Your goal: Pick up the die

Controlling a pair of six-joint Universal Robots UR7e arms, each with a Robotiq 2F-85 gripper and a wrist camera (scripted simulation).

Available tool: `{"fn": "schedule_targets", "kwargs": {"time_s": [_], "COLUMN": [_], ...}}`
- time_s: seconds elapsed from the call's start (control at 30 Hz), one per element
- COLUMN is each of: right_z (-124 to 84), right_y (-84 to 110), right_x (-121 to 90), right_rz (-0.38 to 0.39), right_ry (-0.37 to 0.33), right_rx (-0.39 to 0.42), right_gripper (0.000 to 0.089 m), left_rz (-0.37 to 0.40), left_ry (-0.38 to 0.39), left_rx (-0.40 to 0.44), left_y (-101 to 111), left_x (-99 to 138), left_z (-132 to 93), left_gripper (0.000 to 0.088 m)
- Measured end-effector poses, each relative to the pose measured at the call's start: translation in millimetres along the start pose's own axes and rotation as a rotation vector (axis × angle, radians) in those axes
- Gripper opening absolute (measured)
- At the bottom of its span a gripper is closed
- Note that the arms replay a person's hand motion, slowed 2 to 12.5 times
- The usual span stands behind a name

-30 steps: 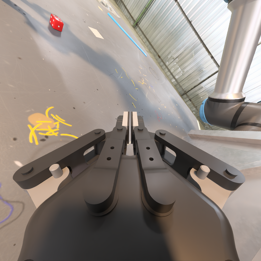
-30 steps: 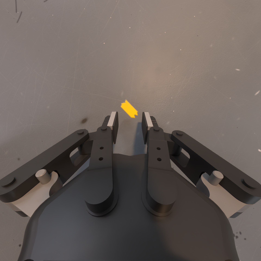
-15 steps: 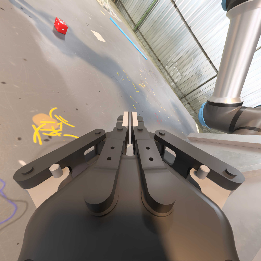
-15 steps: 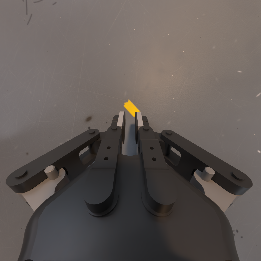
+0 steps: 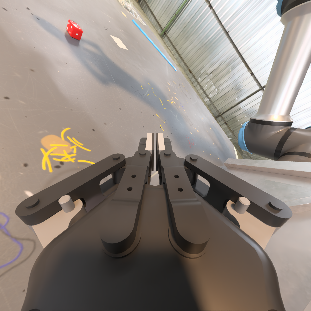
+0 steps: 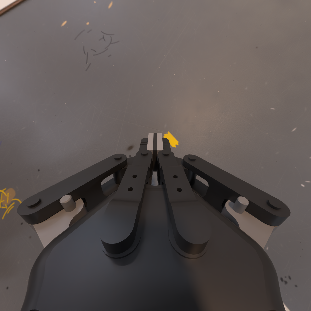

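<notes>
The die (image 5: 74, 29) sits on the table (image 5: 84, 94) in the upper left of the left wrist view, well apart from a strip (image 5: 154, 45) to its right, near the table's edge.

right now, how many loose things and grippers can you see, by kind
red die: 1
grippers: 2, left gripper and right gripper, both shut and empty
other arm: 1
total: 4, all above or on the grey table

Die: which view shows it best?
The left wrist view. The red die sits clear on the table, far ahead of the shut left gripper. The right wrist view shows none of it.
</notes>
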State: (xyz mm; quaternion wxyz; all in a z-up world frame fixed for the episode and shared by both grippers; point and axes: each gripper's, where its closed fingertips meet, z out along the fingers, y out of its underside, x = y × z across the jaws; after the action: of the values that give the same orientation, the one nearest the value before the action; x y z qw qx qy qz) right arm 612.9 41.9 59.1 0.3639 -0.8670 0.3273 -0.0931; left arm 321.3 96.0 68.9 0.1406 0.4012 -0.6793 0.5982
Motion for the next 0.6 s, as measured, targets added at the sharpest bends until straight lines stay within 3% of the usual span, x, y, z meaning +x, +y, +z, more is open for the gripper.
{"fn": "schedule_targets", "kwargs": {"time_s": [0.27, 0.6], "right_z": [-25, -51], "right_y": [-10.4, -9.2], "right_x": [-10, -13], "right_rz": [-0.013, -0.055], "right_ry": [0.003, 0.068], "right_rx": [0.092, 0.147], "right_gripper": [0.0, 0.0], "left_rz": [0.011, 0.028], "left_ry": [-0.007, -0.021], "left_rx": [-0.003, -0.014], "left_y": [0, 2], "left_x": [-1, -1], "left_z": [1, 3], "left_gripper": [0.0025, 0.0026]}}
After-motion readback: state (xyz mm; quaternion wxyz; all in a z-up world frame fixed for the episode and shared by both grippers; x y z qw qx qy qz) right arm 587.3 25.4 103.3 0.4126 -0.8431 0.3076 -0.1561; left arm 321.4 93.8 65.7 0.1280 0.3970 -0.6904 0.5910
